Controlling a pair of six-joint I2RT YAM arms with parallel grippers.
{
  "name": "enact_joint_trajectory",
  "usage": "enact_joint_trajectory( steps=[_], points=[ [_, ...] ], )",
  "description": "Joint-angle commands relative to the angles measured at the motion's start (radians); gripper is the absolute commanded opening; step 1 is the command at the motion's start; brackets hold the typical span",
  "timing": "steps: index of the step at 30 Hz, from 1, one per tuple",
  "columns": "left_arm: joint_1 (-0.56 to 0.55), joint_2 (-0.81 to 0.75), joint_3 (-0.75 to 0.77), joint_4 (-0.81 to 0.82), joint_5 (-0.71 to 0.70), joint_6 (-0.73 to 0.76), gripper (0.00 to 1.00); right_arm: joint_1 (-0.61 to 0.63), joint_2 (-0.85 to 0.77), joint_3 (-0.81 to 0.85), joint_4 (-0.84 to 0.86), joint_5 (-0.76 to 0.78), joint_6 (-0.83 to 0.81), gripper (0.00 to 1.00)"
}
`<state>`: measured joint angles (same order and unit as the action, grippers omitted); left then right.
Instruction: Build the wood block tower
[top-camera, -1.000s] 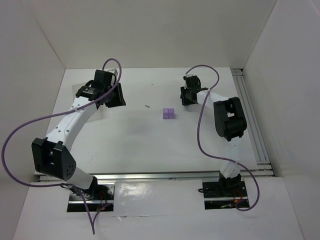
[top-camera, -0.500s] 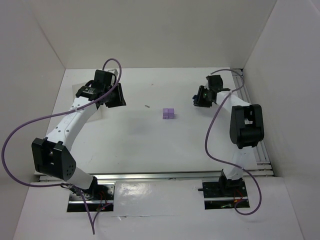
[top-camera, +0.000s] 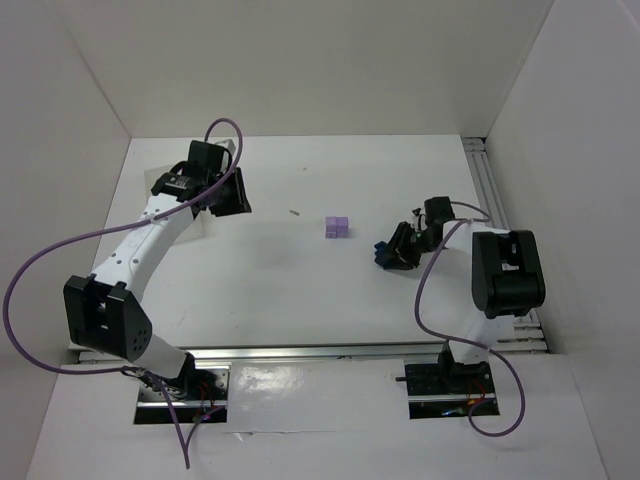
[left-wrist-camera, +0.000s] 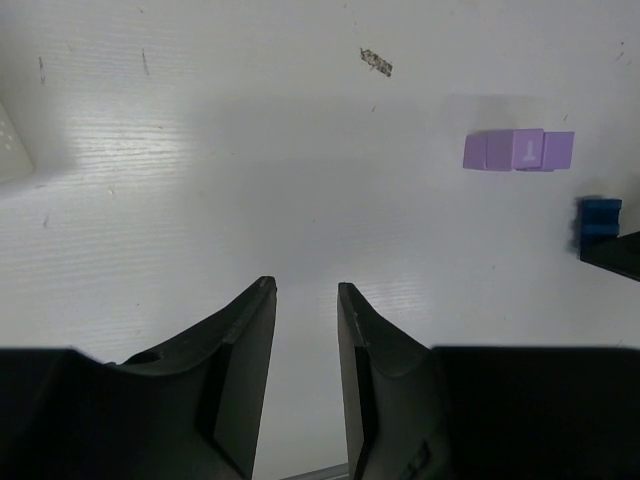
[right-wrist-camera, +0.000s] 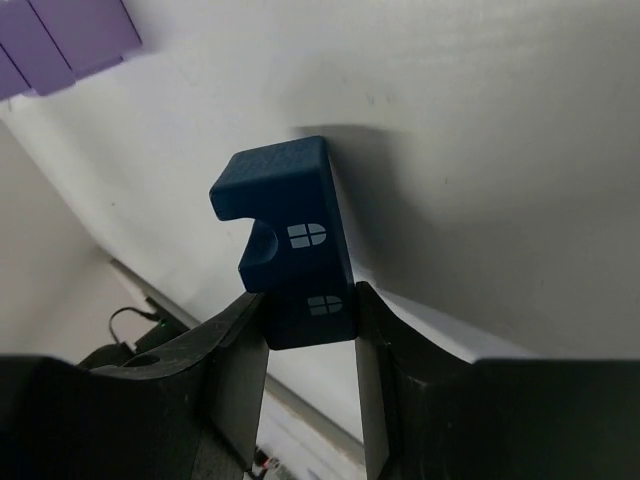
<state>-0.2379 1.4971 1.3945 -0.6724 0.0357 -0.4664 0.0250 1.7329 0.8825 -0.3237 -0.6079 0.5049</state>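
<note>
Swung the right gripper (top-camera: 392, 252) round since 1 s ago, from the far side of the light purple blocks (top-camera: 337, 227) out to the right, then down to their near right. Kept the left gripper (left-wrist-camera: 305, 290) parked at far left, unmoved, fingers a narrow gap apart with nothing between them. Clamps a dark blue block (right-wrist-camera: 285, 235) by its lower end in the right claw, with most of the block standing clear of the fingertips and its notch and printed window marks facing the wrist camera. Sits near the purple cluster but apart from it, with bare table (top-camera: 280, 290) between.

Could go wrong from here:
- Grips only the end of the block, so may pivot or slip on contact with the stack.
- Could shove the loose purple blocks out of line if brought in low from the side, since nothing holds them.
- Risks a crooked seat if let go before resting flat.

Cannot count the purple blocks for sure: reads as 2 or 3 side by side, seams faint. Cannot tell whether the blue block touches the table. Shows only a corner of the white box (left-wrist-camera: 10, 150) at the edge of the left wrist view. Leaves a small dark speck (left-wrist-camera: 377, 62) too tiny to identify.
</note>
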Motion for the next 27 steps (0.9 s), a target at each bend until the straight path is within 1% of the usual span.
enact_joint_trajectory(
  steps=[1,2,5,6,10,12,13,14,15,18,20,24,26,27],
  points=[
    [0.011,-0.035,-0.009,0.013,0.012,0.025,0.44,-0.022,-0.053,-0.033,0.017,-0.064,0.064,0.37],
    [0.011,-0.035,-0.009,0.013,0.012,0.025,0.44,-0.033,-0.053,-0.043,0.017,-0.04,0.064,0.4],
    [0.011,-0.035,-0.009,0.013,0.012,0.025,0.44,-0.043,-0.062,-0.056,0.003,0.008,0.075,0.43],
    [0.011,-0.035,-0.009,0.013,0.012,0.025,0.44,-0.056,-0.074,-0.065,0.003,0.023,0.075,0.51],
    [0.011,-0.035,-0.009,0.013,0.012,0.025,0.44,-0.083,-0.098,-0.065,-0.011,0.071,0.084,0.52],
    [0.011,-0.035,-0.009,0.013,0.021,0.025,0.44,-0.094,-0.119,-0.074,-0.023,0.095,0.084,0.55],
    [0.011,-0.035,-0.009,0.013,0.021,0.025,0.44,-0.094,-0.119,-0.074,-0.023,0.096,0.084,0.62],
    [0.011,-0.035,-0.009,0.013,0.03,0.025,0.44,-0.094,-0.131,-0.074,-0.034,0.115,0.075,0.65],
    [0.011,-0.035,-0.009,0.013,0.03,0.025,0.44,-0.094,-0.144,-0.074,-0.043,0.125,0.075,0.65],
    [0.011,-0.035,-0.009,0.022,0.03,0.025,0.44,-0.094,-0.171,-0.063,-0.089,0.177,0.038,0.73],
    [0.011,-0.035,-0.009,0.022,0.03,0.025,0.44,-0.094,-0.199,-0.031,-0.119,0.21,0.008,0.76],
    [0.011,-0.035,0.0,0.022,0.039,0.025,0.44,-0.094,-0.248,0.009,-0.166,0.305,-0.011,0.9],
    [0.011,-0.026,0.0,0.022,0.039,0.025,0.44,-0.083,-0.248,0.019,-0.175,0.316,-0.011,0.93],
    [0.011,-0.026,0.0,0.022,0.039,0.025,0.44,-0.071,-0.239,0.019,-0.175,0.316,-0.011,0.93]
  ],
)
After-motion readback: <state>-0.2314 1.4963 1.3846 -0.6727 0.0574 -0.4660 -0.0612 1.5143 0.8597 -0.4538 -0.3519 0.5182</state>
